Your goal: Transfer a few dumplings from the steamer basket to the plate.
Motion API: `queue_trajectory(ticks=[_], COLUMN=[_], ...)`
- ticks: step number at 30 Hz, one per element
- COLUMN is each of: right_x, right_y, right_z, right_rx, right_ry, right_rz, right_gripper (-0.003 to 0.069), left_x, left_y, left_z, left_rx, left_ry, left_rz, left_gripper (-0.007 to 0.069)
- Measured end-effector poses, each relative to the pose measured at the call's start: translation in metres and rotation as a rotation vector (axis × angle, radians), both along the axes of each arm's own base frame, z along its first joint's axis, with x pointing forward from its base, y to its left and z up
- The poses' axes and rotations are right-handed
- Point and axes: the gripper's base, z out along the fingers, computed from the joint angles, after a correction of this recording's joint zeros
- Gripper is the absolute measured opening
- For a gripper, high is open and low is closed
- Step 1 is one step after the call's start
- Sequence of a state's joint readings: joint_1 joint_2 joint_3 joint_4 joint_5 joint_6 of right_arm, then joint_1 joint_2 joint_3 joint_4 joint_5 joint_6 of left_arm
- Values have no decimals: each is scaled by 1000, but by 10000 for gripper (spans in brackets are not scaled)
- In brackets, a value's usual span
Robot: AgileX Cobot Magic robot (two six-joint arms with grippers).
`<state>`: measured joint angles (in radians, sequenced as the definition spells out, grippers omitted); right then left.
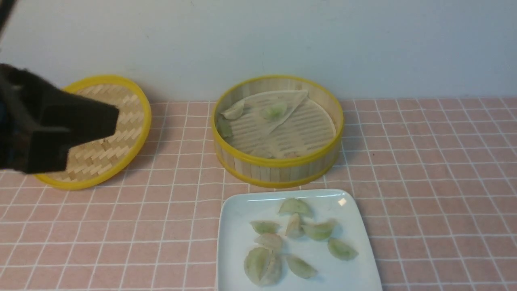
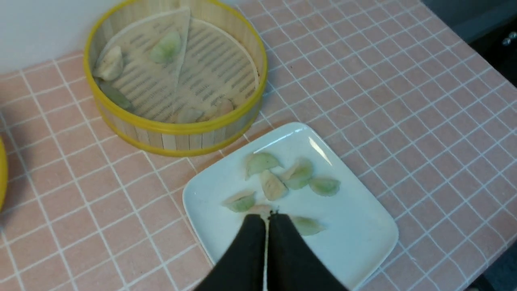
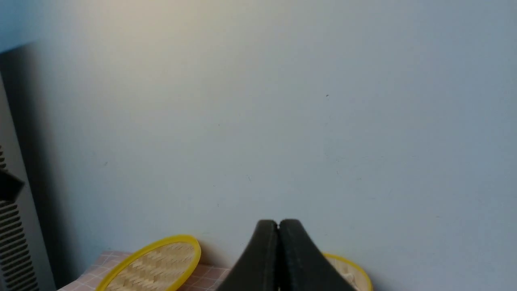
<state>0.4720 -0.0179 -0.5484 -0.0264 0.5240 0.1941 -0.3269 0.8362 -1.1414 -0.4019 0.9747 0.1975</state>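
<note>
The steamer basket [image 1: 278,165] stands at the back centre, with a folded liner sheet and five dumplings [image 1: 276,110] showing inside. In front of it, several dumplings [image 1: 319,230] lie on the white plate [image 1: 238,230]. My left gripper [image 1: 113,119] hangs raised at the left, in front of the lid, shut on nothing. In its wrist view the shut gripper [image 2: 266,216] looks down on the plate [image 2: 355,230], its dumplings [image 2: 272,186] and the basket [image 2: 177,130]. My right gripper [image 3: 278,222] is shut and empty, faces the wall, and is out of the front view.
A woven bamboo lid [image 1: 125,133] with a yellow rim leans on the wall at the back left, also seen as the lid [image 3: 153,262] in the right wrist view. A pink tiled cloth [image 1: 436,182] covers the table. The pale wall [image 1: 363,44] rises right behind the basket.
</note>
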Motion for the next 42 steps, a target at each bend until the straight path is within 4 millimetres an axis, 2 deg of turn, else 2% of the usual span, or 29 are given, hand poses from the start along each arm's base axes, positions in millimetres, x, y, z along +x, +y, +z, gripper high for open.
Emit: queue_trajectory(ticks=[3,7,11,16,24,28,31,34,38,39,41,42], right_x=[1,1,1,0,0,0,0,0,0,0,0,0], right_y=[0,0,0,0,0,0,0,0,0,0,0,0], right_z=[-1,-1,-1,-1,-1,-1,-1,-1,-1,-1,-1,-1], right_rx=[-1,-1,-2,-1,-1,-1,-1,-1,-1,-1,-1,-1], right_ry=[2,2,1,1,1,1,1,1,1,1,1,1], right_rz=[0,0,0,0,0,0,0,0,0,0,0,0], right_gripper=[-15,-15,-15,-15,-15,-15,-15,-15,-15,-15,-15,-15], left_x=[-28,-54,-72,-87,-88,-80,-71,-66,-69,-70,-72,-72], left_y=[9,19,23,25,27,31,39,50,61,61,65,65], left_z=[-5,-23,-37,-48,-52,-50,-57,-89,-149,-152,-194,-194], left_rx=[-42,-68,-88,-69,-11,43,65,103,143,145,164,164], left_ry=[-79,-142,-142,-90,-97,-211,-341,-439,-480,-480,-449,-449], left_rz=[7,21,5,-34,-50,-2,110,258,402,408,481,481], left_gripper=[-6,-6,-6,-6,-6,-6,-6,-6,-6,-6,-6,-6])
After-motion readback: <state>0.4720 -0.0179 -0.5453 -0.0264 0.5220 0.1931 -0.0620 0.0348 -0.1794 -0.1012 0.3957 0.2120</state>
